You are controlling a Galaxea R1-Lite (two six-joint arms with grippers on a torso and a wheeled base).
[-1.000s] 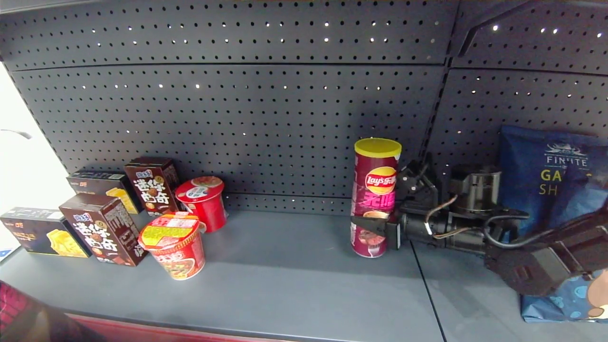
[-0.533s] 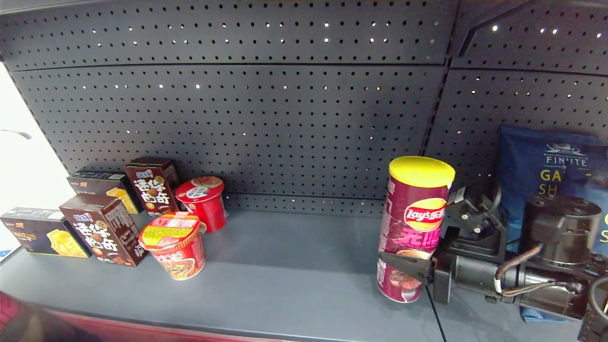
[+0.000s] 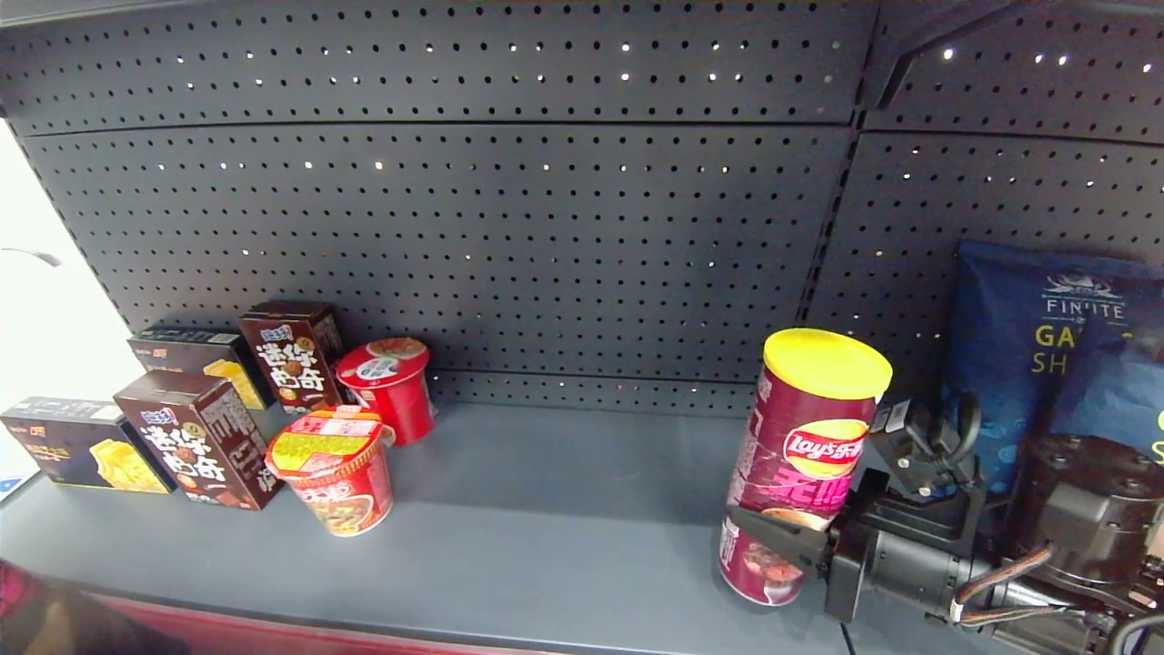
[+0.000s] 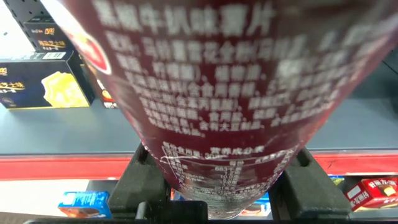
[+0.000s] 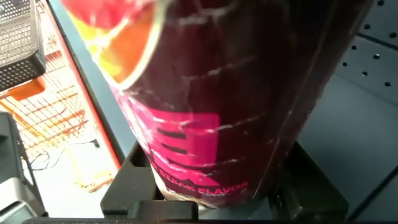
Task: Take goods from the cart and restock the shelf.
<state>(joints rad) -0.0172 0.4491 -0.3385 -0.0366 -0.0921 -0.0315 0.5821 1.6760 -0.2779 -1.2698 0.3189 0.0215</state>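
Dark perforated back panel (image 3: 509,246) is filling the head view from nine o'clock round to three, with pinpricks of light (image 3: 627,45) glinting through its holes up at twelve. A vertical join (image 3: 832,218) is splitting it at two o'clock. The grey shelf (image 3: 546,518) is stretching beneath, its red front strip (image 3: 273,632) running along at seven. Bright white glare (image 3: 45,318) is pouring in at nine.
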